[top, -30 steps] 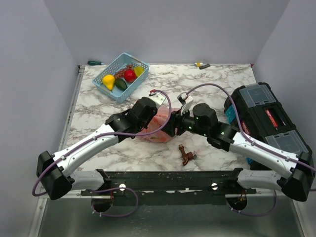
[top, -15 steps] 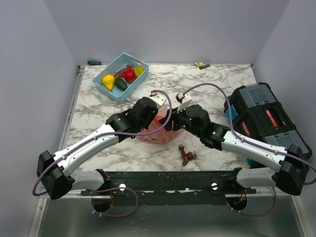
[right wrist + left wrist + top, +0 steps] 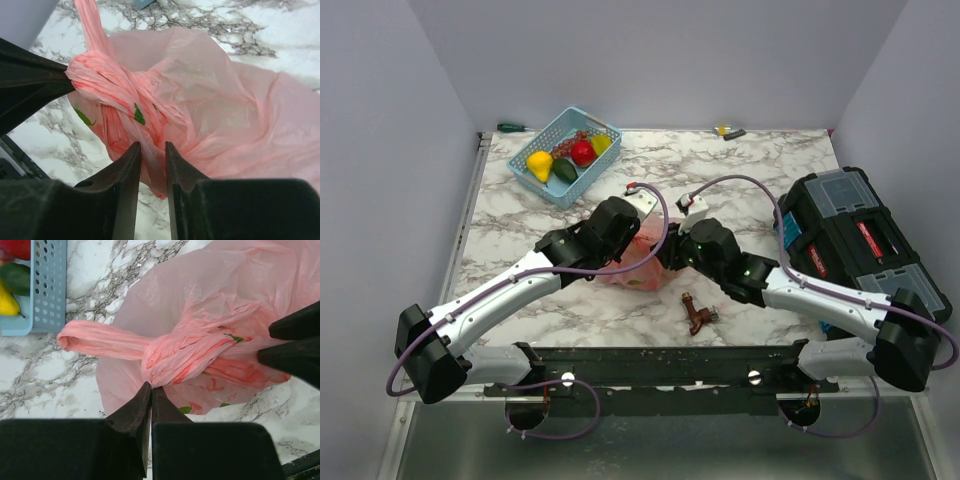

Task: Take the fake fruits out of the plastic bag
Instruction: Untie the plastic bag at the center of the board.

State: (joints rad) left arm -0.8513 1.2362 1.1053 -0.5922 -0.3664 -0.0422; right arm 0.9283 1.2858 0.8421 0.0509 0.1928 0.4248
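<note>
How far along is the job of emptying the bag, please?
Done: little that shows; the bag is knotted shut, though the basket holds fruit. In hand: left tool and right tool each pinch at the knot. Left: undo it and lift out whatever is inside.

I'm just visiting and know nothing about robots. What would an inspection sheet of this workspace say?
Surface: white marble-patterned tabletop.
Job's things: thin pink plastic bag, handles knotted, contents hidden.
Clutter: light blue lattice basket holding glossy toy fruits; black toolbox; small brown metal piece; green-handled screwdriver.
Grippers: left gripper shut on the knot; right gripper closing on bag plastic beside it.
Cables: purple cables looping off both arms.
Surroundings: plain grey walls.
</note>
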